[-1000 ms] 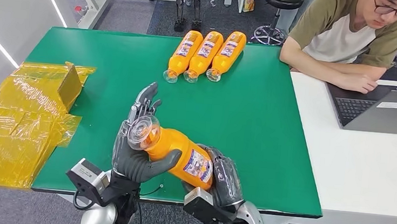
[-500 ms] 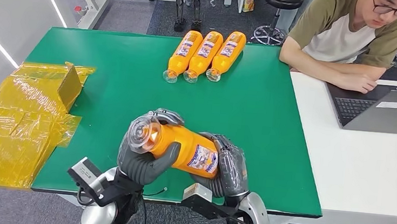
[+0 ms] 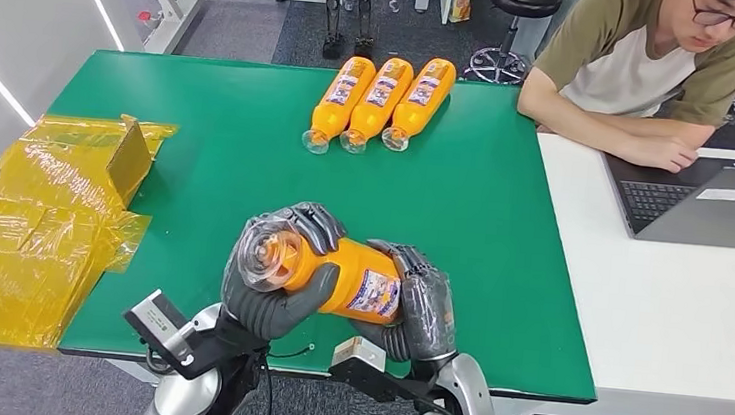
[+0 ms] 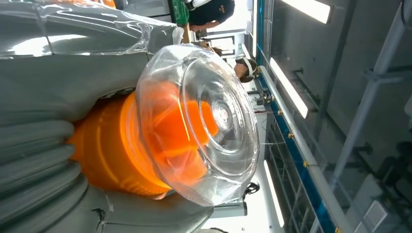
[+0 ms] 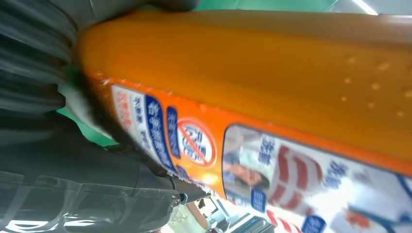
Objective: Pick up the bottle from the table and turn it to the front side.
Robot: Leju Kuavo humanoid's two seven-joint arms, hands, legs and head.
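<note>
I held the bottle (image 3: pixel 338 273) lying crosswise above the near edge of the green table (image 3: pixel 498 279), left hand (image 3: pixel 272 279) wrapped round its clear-capped neck and right hand (image 3: pixel 417 307) clasping its base, so both could roll its label frontward.

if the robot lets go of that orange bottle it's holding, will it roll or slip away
Likely to roll: the bottle is round and held on its side above the green table. Probably slick too, given its glossy label. It is opaque orange plastic, so its contents can't be seen; both the left hand and right hand grip it.
</note>
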